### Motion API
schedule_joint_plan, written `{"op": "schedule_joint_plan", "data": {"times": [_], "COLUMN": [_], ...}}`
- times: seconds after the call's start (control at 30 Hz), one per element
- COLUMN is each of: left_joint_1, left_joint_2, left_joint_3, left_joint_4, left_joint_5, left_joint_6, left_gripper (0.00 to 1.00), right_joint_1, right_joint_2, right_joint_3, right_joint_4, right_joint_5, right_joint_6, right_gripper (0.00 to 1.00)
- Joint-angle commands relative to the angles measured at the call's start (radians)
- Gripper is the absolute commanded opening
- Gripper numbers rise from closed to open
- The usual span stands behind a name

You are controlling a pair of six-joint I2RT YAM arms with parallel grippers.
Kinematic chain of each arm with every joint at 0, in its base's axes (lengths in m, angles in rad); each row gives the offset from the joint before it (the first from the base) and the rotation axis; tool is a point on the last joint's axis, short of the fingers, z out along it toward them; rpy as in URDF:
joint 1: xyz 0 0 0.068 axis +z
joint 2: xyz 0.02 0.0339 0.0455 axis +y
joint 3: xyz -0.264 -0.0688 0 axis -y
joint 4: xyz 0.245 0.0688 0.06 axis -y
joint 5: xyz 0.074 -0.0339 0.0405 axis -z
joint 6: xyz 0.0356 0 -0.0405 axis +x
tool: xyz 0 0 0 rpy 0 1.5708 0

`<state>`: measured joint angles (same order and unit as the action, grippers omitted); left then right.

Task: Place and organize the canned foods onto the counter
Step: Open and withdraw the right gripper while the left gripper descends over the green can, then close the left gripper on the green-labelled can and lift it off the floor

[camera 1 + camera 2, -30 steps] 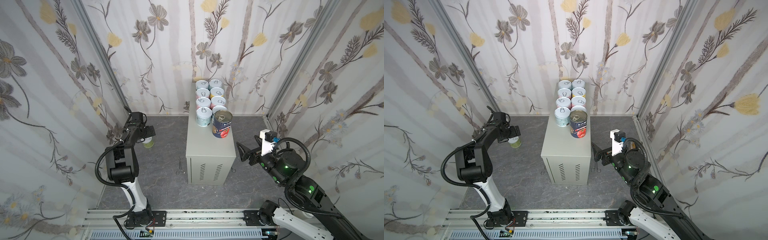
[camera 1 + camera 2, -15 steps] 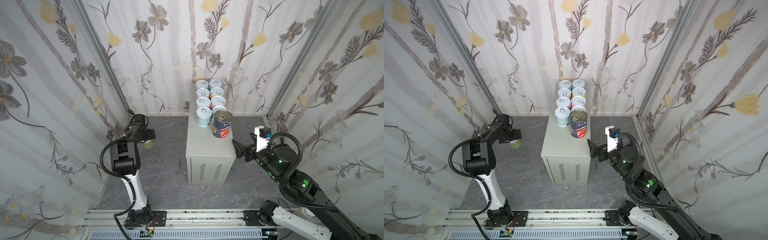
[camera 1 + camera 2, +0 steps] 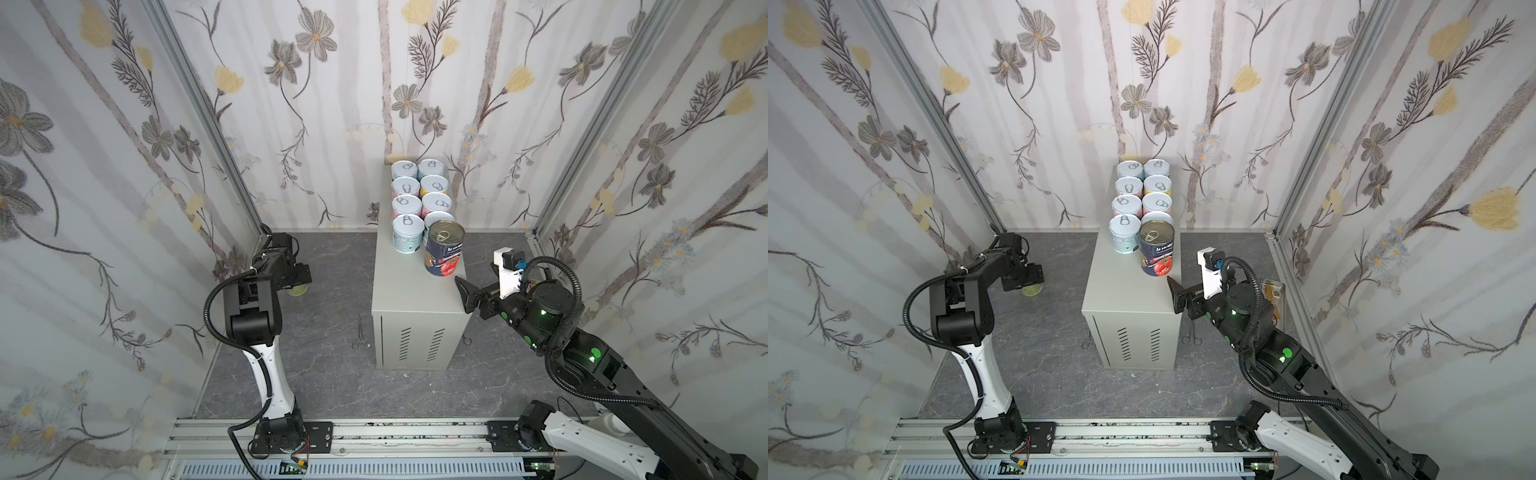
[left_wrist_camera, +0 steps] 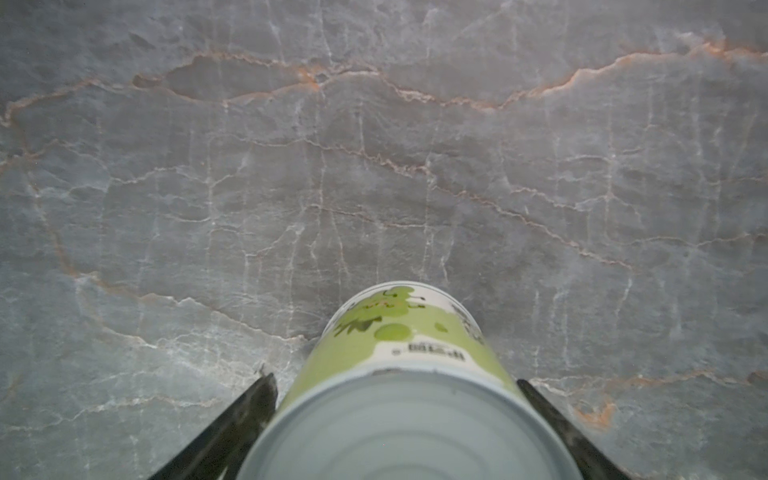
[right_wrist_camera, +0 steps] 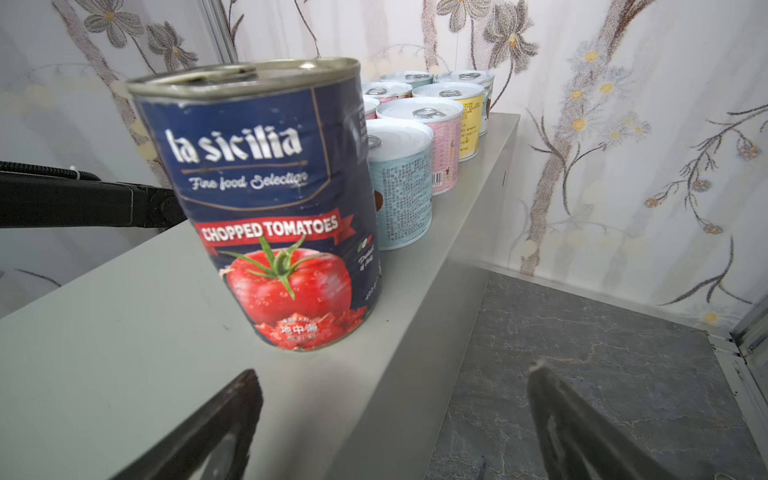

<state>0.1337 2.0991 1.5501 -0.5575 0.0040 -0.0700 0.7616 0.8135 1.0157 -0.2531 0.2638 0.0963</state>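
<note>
Squarely, green can (image 4: 399,345) sits between left jaws.

A robot test booth dressed up as a home. Flowered walls (image 3: 332,104) at 9, 12 and 3 o'clock meet at bare metal posts (image 3: 208,137). The floor (image 3: 332,270) is stone-look sheet. A rail (image 3: 395,432) at 6 o'clock carries the left arm (image 3: 249,307) and right arm (image 3: 582,357). The counter (image 3: 415,299) at centre is a vented metal box.
</note>
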Motion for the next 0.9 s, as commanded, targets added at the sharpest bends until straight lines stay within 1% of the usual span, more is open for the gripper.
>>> {"op": "schedule_joint_plan", "data": {"times": [0.0, 0.2, 0.37, 0.87], "left_joint_1": [0.001, -0.001, -0.002, -0.013], "left_joint_2": [0.004, 0.002, 0.005, -0.005], "left_joint_3": [-0.005, -0.016, -0.017, -0.016], "left_joint_4": [-0.008, -0.003, -0.010, 0.001], "left_joint_5": [-0.001, -0.009, -0.009, -0.019], "left_joint_6": [0.003, 0.003, 0.004, 0.000], "left_gripper": [0.85, 0.81, 0.81, 0.73], "right_joint_1": [-0.004, -0.011, -0.017, -0.021], "right_joint_2": [0.011, 0.024, 0.024, 0.003], "right_joint_3": [0.011, 0.011, 0.005, -0.021], "right_joint_4": [0.029, 0.030, 0.029, 0.038], "right_joint_5": [-0.019, -0.036, -0.049, -0.046], "right_joint_6": [-0.019, -0.026, -0.026, -0.017], "right_gripper": [1.00, 1.00, 1.00, 1.00]}}
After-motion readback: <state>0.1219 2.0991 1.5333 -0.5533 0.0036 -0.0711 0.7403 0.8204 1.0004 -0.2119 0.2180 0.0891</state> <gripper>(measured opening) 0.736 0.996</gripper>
